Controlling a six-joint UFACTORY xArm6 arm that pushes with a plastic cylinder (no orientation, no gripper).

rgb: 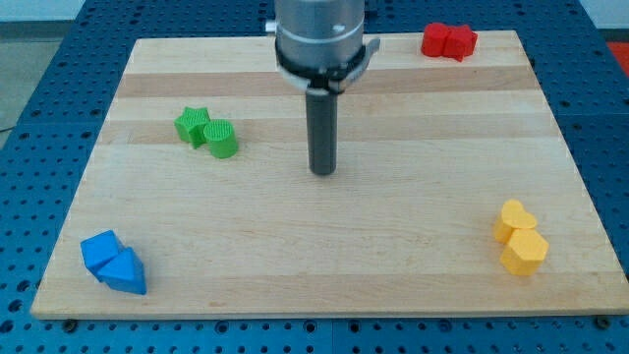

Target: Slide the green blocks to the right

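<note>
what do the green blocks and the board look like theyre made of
Green blocks: likely plastic, matte, with fine ridges that hint at 3D printing. Board: pale wood, smooth, with visible grain and plank strips. My tip stands to the blocks' right, apart from them.

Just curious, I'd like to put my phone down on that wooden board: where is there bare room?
Bare wood: bottom middle, between blue blocks and yellow blocks; also right of my tip, below red blocks. Crowded: around green blocks.
</note>
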